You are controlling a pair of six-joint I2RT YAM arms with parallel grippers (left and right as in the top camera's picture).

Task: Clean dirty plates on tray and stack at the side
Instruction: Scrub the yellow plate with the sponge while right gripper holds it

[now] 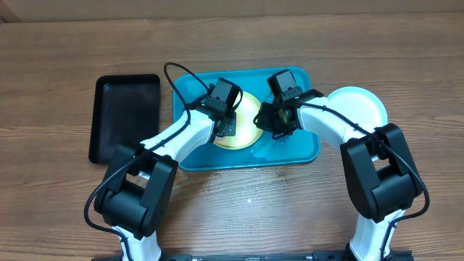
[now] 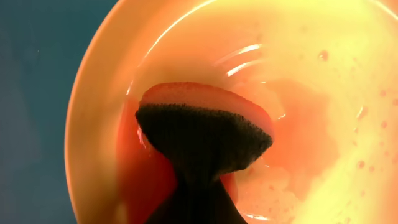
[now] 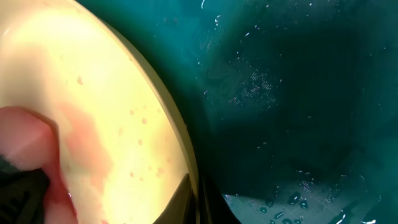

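As sponge point(image 2: 205, 134) meets plate point(image 2: 311, 87), left hand point(image 1: 229, 125) downturned.

A glossy, droplet-beaded plastic tray point(image 3: 298, 93), a smooth, shiny plate point(image 2: 323, 93) and a coarse, matt sponge point(image 2: 199, 134) are shown; the table point(image 1: 58, 58) is wood-grained.

two plates showed: one yellow-green plate point(image 1: 245, 129) and one pale plate point(image 1: 359, 107); whether another lay under the pale one could not be told. there were two trays, one teal tray point(image 1: 290, 154) and one black tray point(image 1: 125, 116). two robot arms were there, a left arm point(image 1: 181, 138) and a right arm point(image 1: 333, 127). one sponge point(image 2: 205, 124) was seen, two looping black cables point(image 1: 171, 76), and one wooden tabletop point(image 1: 58, 203).
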